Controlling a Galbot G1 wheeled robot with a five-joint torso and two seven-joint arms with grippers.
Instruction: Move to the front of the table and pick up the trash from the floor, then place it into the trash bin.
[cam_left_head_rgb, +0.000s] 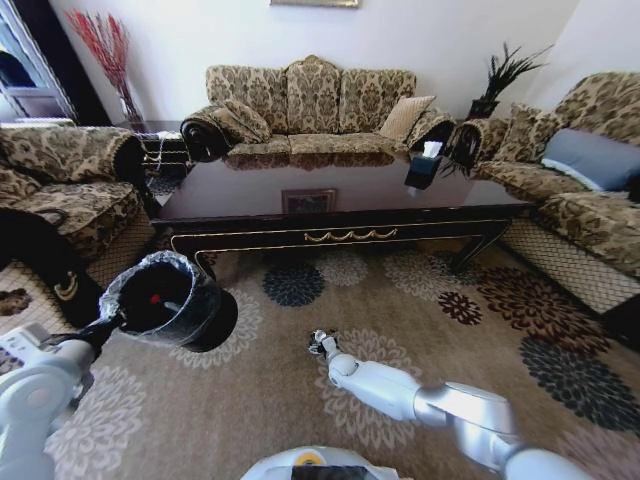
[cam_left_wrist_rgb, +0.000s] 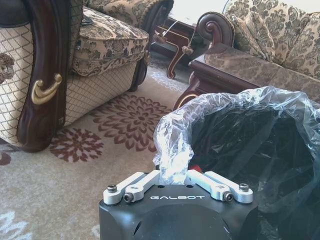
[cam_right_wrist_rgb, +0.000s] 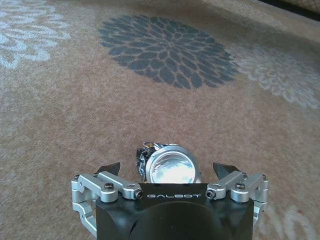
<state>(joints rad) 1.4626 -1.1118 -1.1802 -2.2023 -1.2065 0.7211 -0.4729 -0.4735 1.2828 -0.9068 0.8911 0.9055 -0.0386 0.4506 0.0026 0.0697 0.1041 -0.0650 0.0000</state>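
On the floor (cam_left_head_rgb: 420, 300) before the table (cam_left_head_rgb: 340, 205), we see the right gripper (cam_right_wrist_rgb: 169, 172) spread wide around a silvery piece of trash (cam_right_wrist_rgb: 170, 166), not yet lifted, while the left gripper (cam_left_wrist_rgb: 174, 175) pinches the trash bin (cam_left_head_rgb: 170, 298), where something red already lies.

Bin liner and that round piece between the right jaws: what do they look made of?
Liner: thin translucent plastic film, crinkled and glossy over the bin rim. Round piece: looks like shiny metal or foil, with a mirror-like silvery face; its dark back is unclear.
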